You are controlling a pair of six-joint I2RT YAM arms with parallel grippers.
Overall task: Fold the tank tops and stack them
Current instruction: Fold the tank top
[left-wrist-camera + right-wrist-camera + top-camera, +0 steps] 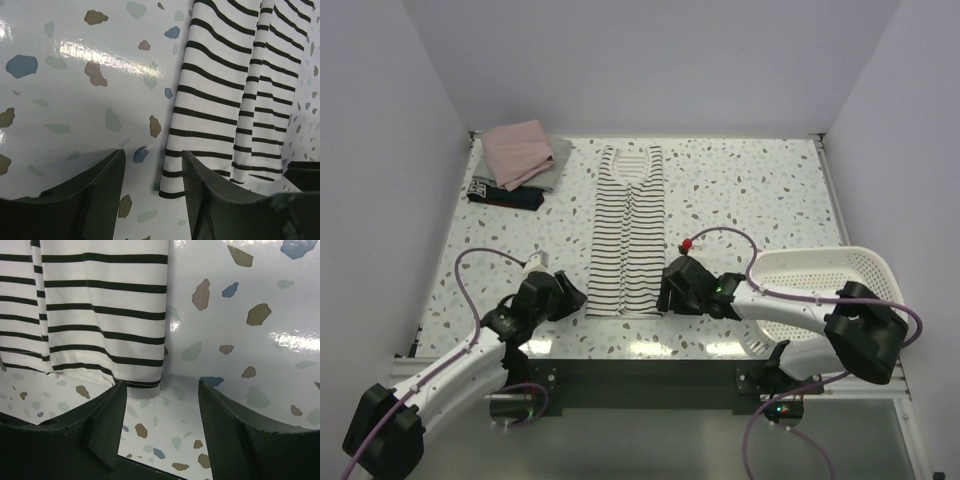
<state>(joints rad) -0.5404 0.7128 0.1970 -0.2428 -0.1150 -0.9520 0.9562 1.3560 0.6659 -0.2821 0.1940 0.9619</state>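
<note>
One striped tank top (628, 230) lies folded lengthwise at the middle of the desk (750, 190), hem toward the near edge. The left end effector (565, 297) stands released at the hem's left corner, with that corner partly between its fingers. The right end effector (672, 287), likewise released, sits just beside the hem's right corner, grasping nothing. In the far left corner the pink tank top (518, 150) tops the grey-green tank top (558, 168) and navy tank top (510, 196). A basket (820, 275) rests near the right corner.

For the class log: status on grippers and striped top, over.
Left gripper, right gripper open, empty, at hem corners. Striped top narrow, flat. Nothing blocking.
</note>
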